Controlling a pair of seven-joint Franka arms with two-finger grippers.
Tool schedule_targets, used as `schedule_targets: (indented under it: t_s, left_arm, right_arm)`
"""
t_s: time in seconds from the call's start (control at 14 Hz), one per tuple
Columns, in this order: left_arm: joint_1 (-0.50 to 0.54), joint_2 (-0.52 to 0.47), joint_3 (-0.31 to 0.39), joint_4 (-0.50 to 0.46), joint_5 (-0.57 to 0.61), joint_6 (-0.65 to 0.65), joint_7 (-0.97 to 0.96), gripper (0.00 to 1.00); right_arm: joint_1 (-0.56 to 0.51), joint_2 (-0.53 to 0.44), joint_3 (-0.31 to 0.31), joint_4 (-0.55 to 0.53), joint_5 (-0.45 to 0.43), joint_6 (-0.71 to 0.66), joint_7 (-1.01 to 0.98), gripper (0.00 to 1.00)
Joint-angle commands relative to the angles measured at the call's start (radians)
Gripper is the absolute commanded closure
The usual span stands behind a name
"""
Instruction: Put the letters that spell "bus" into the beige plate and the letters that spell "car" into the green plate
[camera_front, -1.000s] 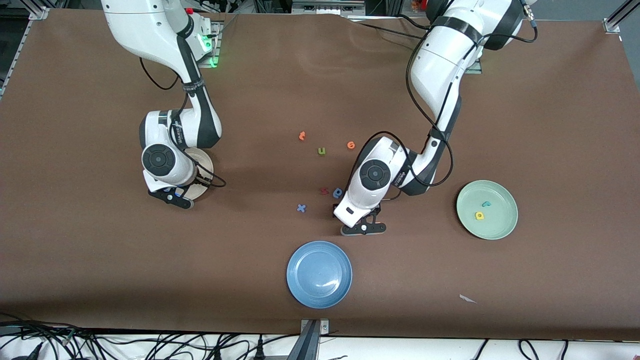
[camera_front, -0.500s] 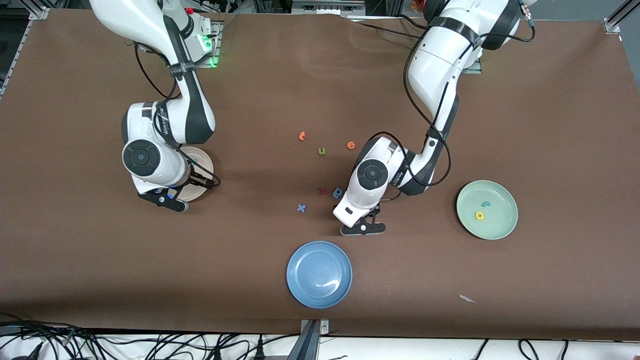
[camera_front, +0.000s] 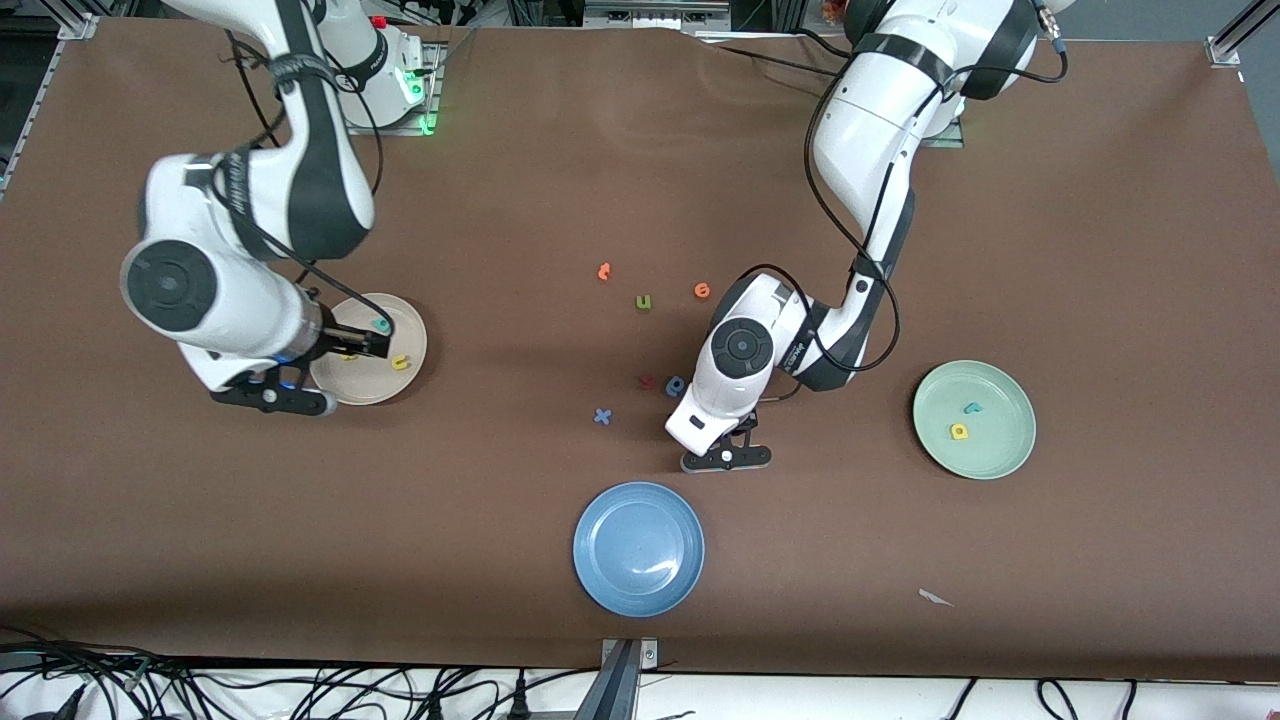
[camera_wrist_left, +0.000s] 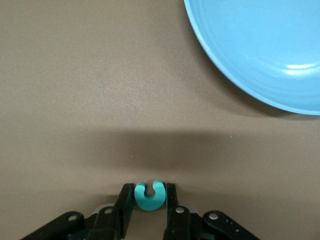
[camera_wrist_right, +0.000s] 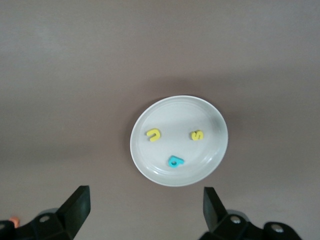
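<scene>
The beige plate (camera_front: 368, 375) holds a teal b (camera_front: 381, 325) and a yellow u (camera_front: 400, 363); the right wrist view shows the plate (camera_wrist_right: 150, 165) with the u (camera_wrist_right: 154, 134), a yellow s (camera_wrist_right: 197, 135) and the b (camera_wrist_right: 175, 161). High over the plate's edge, my right gripper (camera_front: 272, 396) (camera_wrist_right: 146, 200) hangs open and empty. Down at the table between the blue plate and the loose letters, my left gripper (camera_front: 727, 455) (camera_wrist_left: 149, 192) is shut on the teal c (camera_wrist_left: 149, 200). The green plate (camera_front: 1000, 455) holds a teal-blue r (camera_front: 970, 408) and a yellow a (camera_front: 959, 432).
A blue plate (camera_front: 638, 548) (camera_wrist_left: 260, 50) lies near the table's front edge. Loose letters lie mid-table: an orange one (camera_front: 604, 271), an olive u (camera_front: 643, 302), an orange e (camera_front: 702, 290), a red one (camera_front: 648, 381), a blue one (camera_front: 676, 385) and a blue x (camera_front: 602, 416). A paper scrap (camera_front: 935, 597) lies near the front edge.
My right arm has risen and swung toward its own end of the table, uncovering the beige plate's letters. My left gripper stayed in place.
</scene>
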Motion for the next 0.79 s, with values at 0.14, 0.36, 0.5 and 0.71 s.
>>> schedule_targets:
  t_s: [0.14,0.36,0.5,0.71]
  left_arm:
    - [-0.010,0.002,0.028,0.036,0.006,-0.048,0.003,0.89]
    - [0.059,-0.079,0.025,0.032,0.030,-0.211,0.125,0.91]
    - [0.114,-0.122,0.025,0.024,0.029,-0.320,0.265,0.92]
    - [0.218,-0.168,0.028,0.009,0.032,-0.470,0.511,0.92]
  right_arm:
    - [-0.191,-0.131,0.217,-0.007,-0.057,-0.093,-0.023,0.00]
    - [-0.416,-0.201,0.455,-0.062,-0.161,-0.072,-0.055,0.00]
    - [-0.536,-0.265,0.547,-0.125,-0.163,-0.009,-0.055,0.00]
    - [-0.641,-0.367,0.600,-0.135,-0.168,0.001,-0.061,0.00]
